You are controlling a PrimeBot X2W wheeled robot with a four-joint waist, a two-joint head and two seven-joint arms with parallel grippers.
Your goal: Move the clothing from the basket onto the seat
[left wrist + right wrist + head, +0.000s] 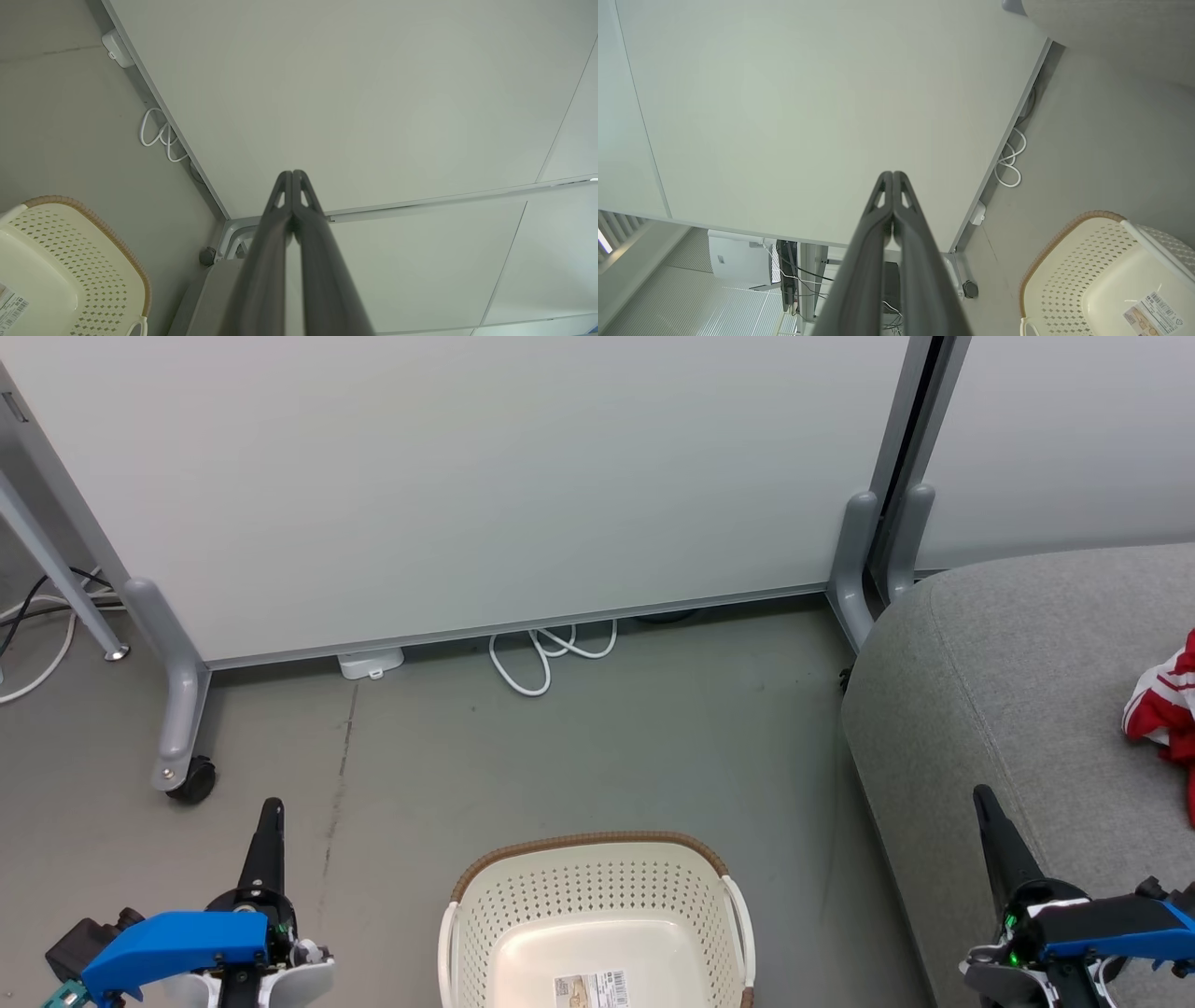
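Note:
The cream perforated basket (597,924) stands on the floor at the bottom centre with its bare bottom and barcode sticker showing; no garment lies in it. Red clothing (1167,709) with white stripes rests on the grey seat (1008,691) at the right edge. My left gripper (271,807) is shut, left of the basket, holding nothing. My right gripper (982,795) is shut over the seat's front edge, apart from the clothing. The left wrist view has the shut fingers (292,173) and the basket (70,270). The right wrist view has shut fingers (893,174) and the basket (1106,275).
A pale partition panel (467,476) on grey legs with a black caster (193,782) stands behind the basket. White cable loops (546,653) and a small white box (371,664) lie at its foot. Grey floor (560,756) stretches between the panel and the basket.

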